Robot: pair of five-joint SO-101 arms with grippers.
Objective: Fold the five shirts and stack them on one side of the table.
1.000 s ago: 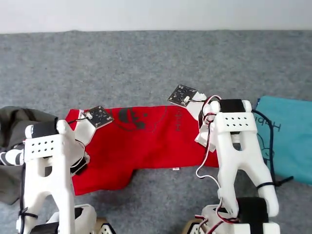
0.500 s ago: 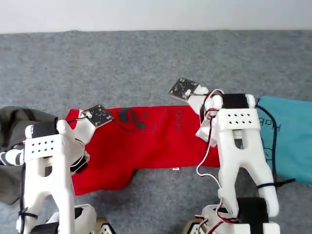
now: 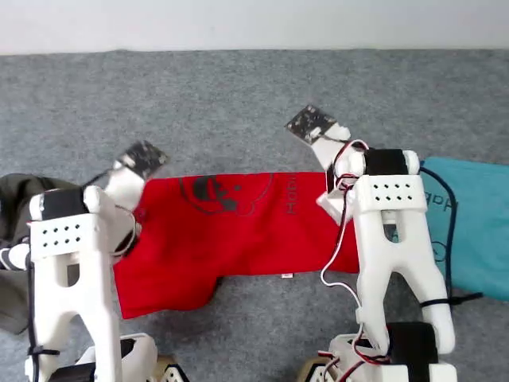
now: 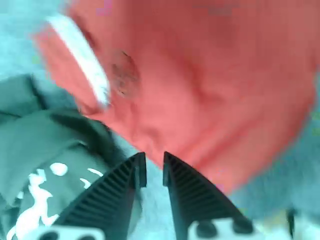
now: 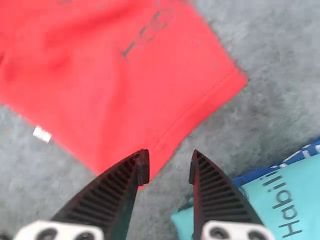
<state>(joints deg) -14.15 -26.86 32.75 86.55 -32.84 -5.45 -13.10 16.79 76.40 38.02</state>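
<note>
Object: red shirt [image 3: 231,235], one of the five to fold.
Position: mid-bench, spread flat as a wide band between the two arms, with one end near each.
Handling (judged): light, limp cloth. It probably sags and creases once lifted and may drag on the rough bench [image 3: 238,95] cover.
Where to grip (judged): pinch an edge or corner at each end, both arms together. A hold in the middle would likely bunch the layers.
Appearance: plain red with a dark print near the far edge. A small white tag [image 3: 286,276] sits at the near edge, and one near corner hangs lower than the rest.
Left arm [image 3: 67,263]: jaws almost together with a narrow slit between them, holding nothing. They sit above the shirt's end beside the dark shirt [image 3: 20,215].
Right arm [image 3: 390,231]: jaws apart and holding nothing, poised over the shirt's hem corner.
Neighbours: the dark shirt lies crumpled at one end, touching the red one. A teal shirt [image 3: 469,231] lies just beside the other end.
</note>
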